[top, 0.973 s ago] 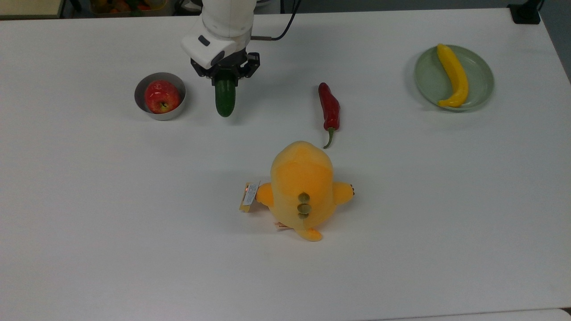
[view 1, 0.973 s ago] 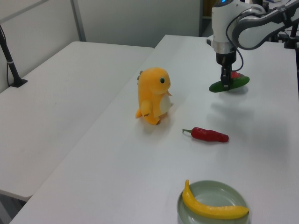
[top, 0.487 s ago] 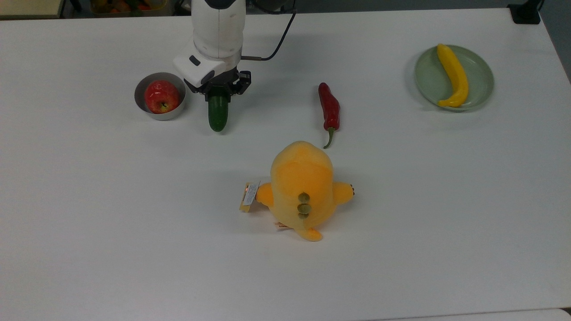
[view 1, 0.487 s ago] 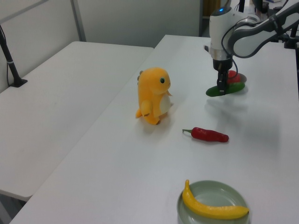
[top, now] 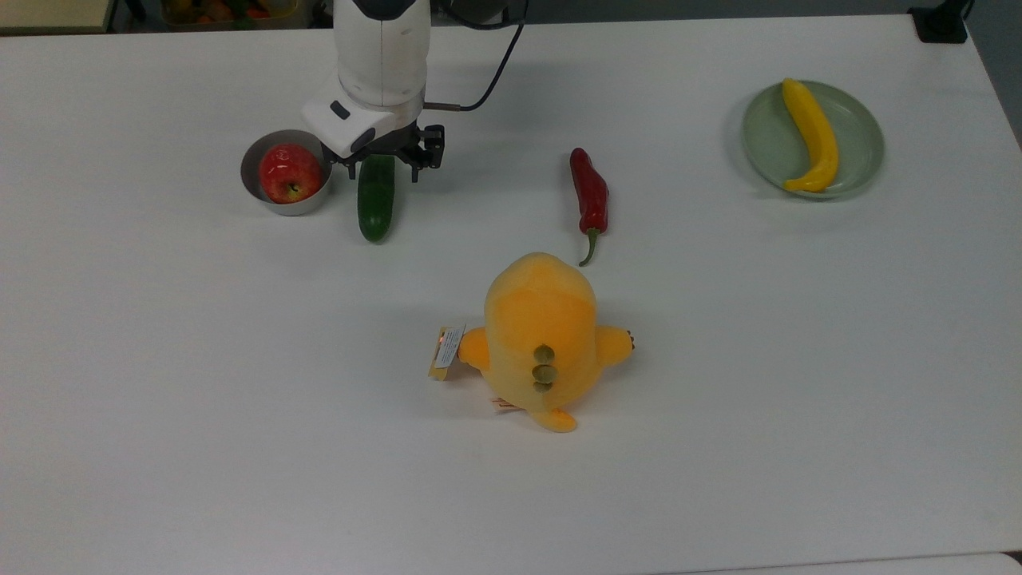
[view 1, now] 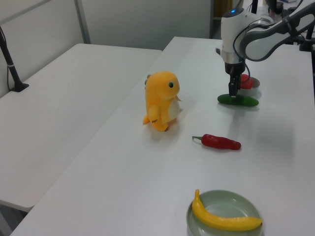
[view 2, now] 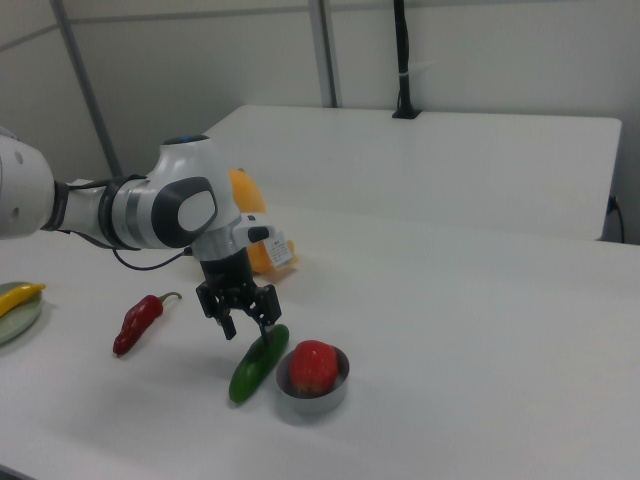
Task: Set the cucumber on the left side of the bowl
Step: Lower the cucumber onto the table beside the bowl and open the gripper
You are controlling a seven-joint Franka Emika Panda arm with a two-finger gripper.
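Note:
The dark green cucumber (top: 375, 206) lies flat on the white table, just to the top view's right of the grey bowl (top: 248, 182), with a small gap between them. A red apple (top: 288, 172) fills the bowl. My gripper (top: 382, 164) is open and hangs over the cucumber's far end, one finger on each side, holding nothing. In the right view the cucumber (view 2: 256, 366) lies to the left of the bowl (view 2: 312, 402), below the gripper (view 2: 248, 322). In the left view the gripper (view 1: 233, 93) stands just above the cucumber (view 1: 239, 101).
A red chili (top: 589, 196) lies to the top view's right of the cucumber. An orange plush toy (top: 541, 339) stands nearer the front. A pale green plate (top: 862, 136) with a yellow curved fruit (top: 813, 134) sits at the far right. The arm's cable (top: 499, 60) trails behind.
The gripper moved toward the bowl and came down with the cucumber. The cucumber now lies flat on the table and the fingers have opened off it.

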